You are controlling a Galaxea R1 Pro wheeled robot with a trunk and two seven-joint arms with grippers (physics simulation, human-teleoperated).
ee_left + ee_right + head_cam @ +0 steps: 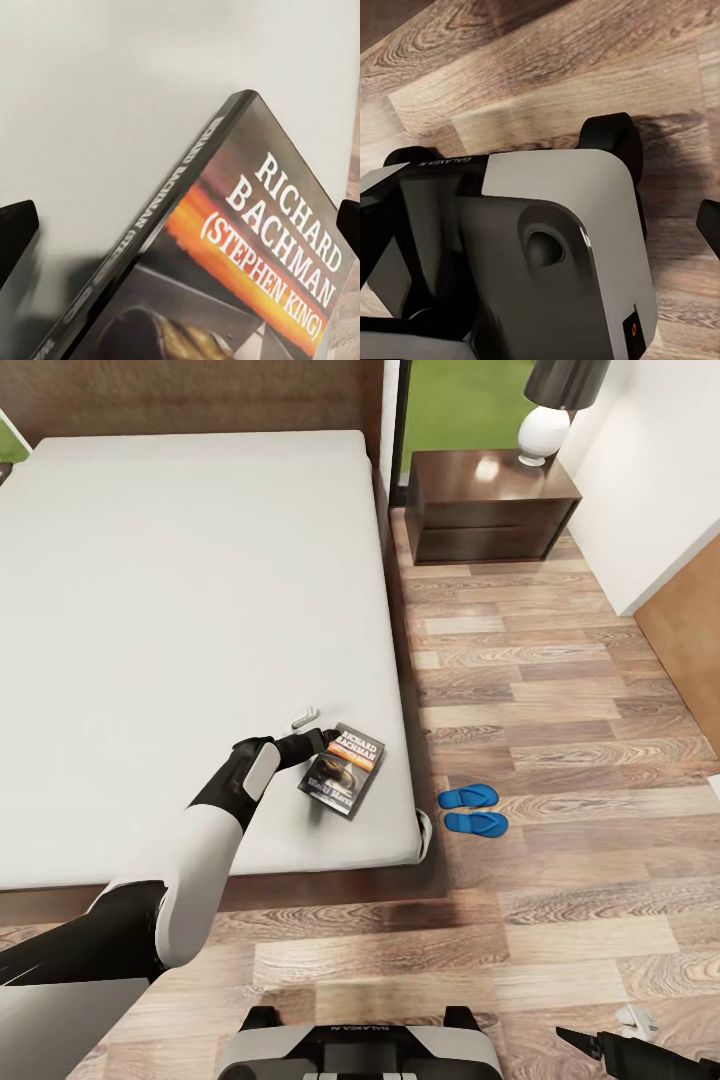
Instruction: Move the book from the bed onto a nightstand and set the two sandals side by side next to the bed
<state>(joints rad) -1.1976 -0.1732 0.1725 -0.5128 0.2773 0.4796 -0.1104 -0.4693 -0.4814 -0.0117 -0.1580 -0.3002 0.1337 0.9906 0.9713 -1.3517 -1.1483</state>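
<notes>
One book point(344, 768) — two sandals point(472, 809) (blue).

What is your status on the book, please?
Left gripper open at the book, not gripping. Book flat on the bed near its corner. Right gripper low, idle. Sandals paired on floor.

Book point(247, 262) cut off by frame edge; lamp point(556, 405) top cropped.
</notes>
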